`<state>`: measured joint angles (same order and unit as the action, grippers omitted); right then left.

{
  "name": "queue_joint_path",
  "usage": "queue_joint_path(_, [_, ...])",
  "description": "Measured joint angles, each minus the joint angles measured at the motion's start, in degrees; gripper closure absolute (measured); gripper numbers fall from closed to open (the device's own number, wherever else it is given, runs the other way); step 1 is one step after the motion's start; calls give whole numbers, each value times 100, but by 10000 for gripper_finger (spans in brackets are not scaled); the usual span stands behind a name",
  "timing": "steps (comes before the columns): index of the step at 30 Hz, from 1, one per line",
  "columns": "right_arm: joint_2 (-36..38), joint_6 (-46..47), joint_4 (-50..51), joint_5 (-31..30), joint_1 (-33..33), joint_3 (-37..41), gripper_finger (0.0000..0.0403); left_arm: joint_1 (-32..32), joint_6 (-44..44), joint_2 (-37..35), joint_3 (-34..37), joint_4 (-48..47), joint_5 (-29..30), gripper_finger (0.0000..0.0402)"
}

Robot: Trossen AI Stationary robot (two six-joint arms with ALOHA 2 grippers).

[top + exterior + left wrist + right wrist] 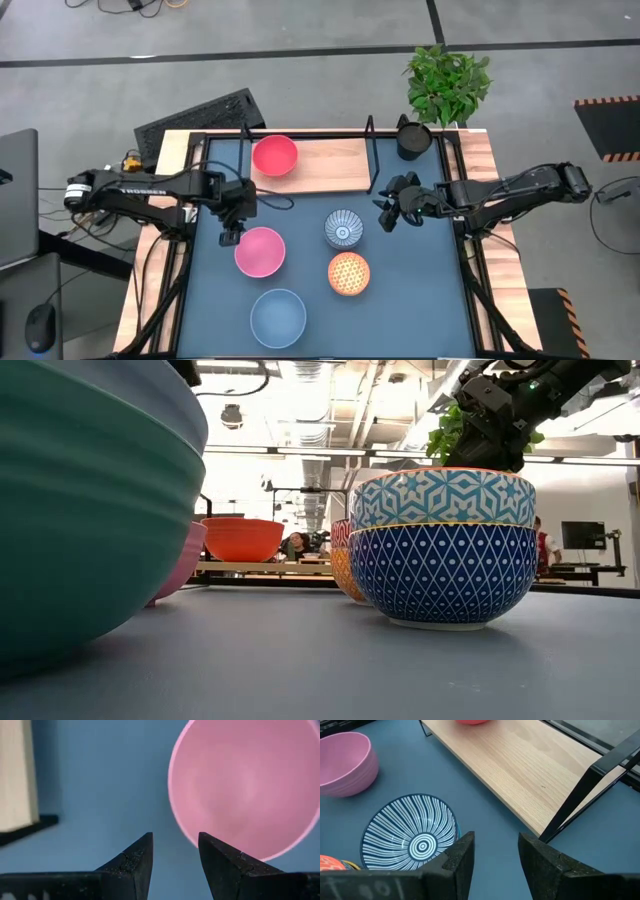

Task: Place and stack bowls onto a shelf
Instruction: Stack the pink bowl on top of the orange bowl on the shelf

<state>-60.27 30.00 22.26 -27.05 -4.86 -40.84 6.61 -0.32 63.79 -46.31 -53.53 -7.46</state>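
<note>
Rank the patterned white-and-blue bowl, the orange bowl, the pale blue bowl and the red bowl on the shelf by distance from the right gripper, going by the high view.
From the right gripper:
1. White-and-blue bowl, just beside it, toward table centre.
2. Orange bowl, nearer the front edge.
3. Red bowl, on the shelf's left end.
4. Pale blue bowl, at the front edge; well beyond the red bowl's distance.

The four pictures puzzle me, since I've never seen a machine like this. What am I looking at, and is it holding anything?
Two dark robot arms work at a blue table. One camera looks down from above, one sits at tabletop height, and one rides on each wrist. A red bowl already sits on the wooden shelf. Pink, striped, orange and pale blue bowls wait on the table. The left tool, beside the pink bowl, and the right tool, near the striped bowl, are open and hold nothing.
</note>
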Motion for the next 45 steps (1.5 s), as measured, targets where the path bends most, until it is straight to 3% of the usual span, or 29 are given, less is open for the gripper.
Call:
queue_joint_path(31, [0,4,-2,0,11,0,226,-288,-1019,7,862,1087,38,262])
queue_joint_path(35, [0,4,-2,0,11,0,226,-348,-1049,4,862,1069,49,289])
queue_joint_path(41, [0,4,-2,0,11,0,226,-379,-1091,4,862,1060,66,384])
queue_joint_path(45, [0,4,-2,0,11,0,226,-382,-1244,4,862,1055,114,398])
